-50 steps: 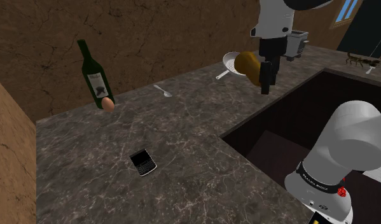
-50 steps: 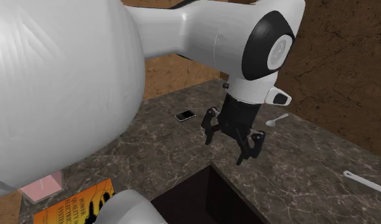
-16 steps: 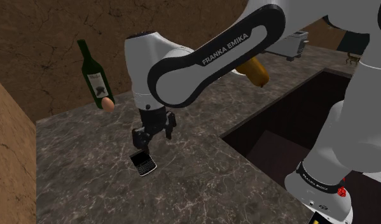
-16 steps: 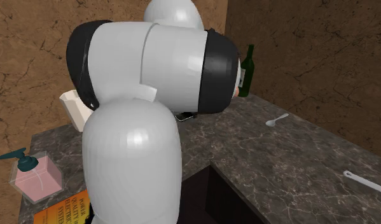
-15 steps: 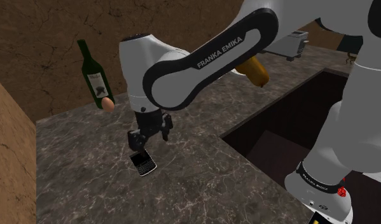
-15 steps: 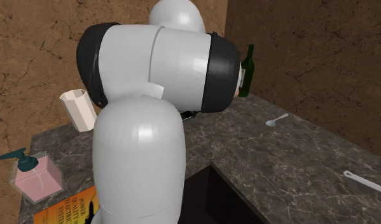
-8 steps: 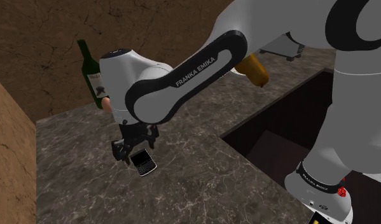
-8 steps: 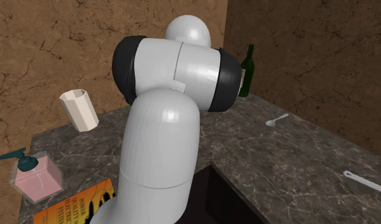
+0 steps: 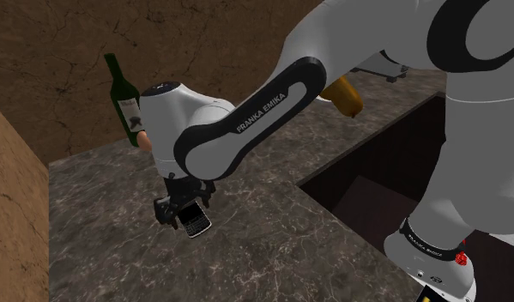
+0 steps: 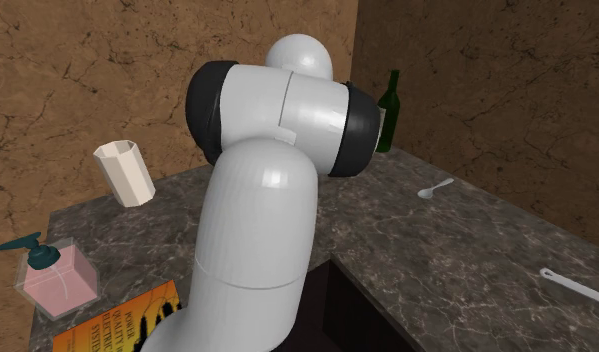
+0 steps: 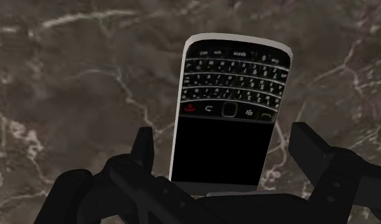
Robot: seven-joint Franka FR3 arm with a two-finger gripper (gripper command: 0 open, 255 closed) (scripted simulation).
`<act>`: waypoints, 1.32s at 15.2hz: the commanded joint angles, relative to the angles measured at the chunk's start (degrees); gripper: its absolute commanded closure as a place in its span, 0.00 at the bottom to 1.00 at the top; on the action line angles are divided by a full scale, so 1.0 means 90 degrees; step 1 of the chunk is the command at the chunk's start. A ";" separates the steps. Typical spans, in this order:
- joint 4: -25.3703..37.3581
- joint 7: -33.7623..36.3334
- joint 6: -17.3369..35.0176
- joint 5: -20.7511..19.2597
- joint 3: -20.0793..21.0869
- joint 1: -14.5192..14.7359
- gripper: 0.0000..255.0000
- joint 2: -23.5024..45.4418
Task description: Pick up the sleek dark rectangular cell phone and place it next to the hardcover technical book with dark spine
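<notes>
Gripper [image 11: 223, 137] hung low over the phone [image 11: 232, 76] on the bench [image 11: 68, 95] — spread wide, straddling it without touching.

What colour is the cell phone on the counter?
The cell phone is black with a pale grey rim, clearest in the wrist view.
</notes>
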 commanded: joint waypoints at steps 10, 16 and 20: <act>-0.0011 -0.0002 0.0008 0.0001 0.0000 -0.0003 1.00 -0.0004; 0.0053 -0.0024 -0.0132 0.0046 0.0024 -0.0018 1.00 -0.0087; 0.0186 -0.0068 -0.0415 0.0135 0.0068 -0.0050 1.00 -0.0252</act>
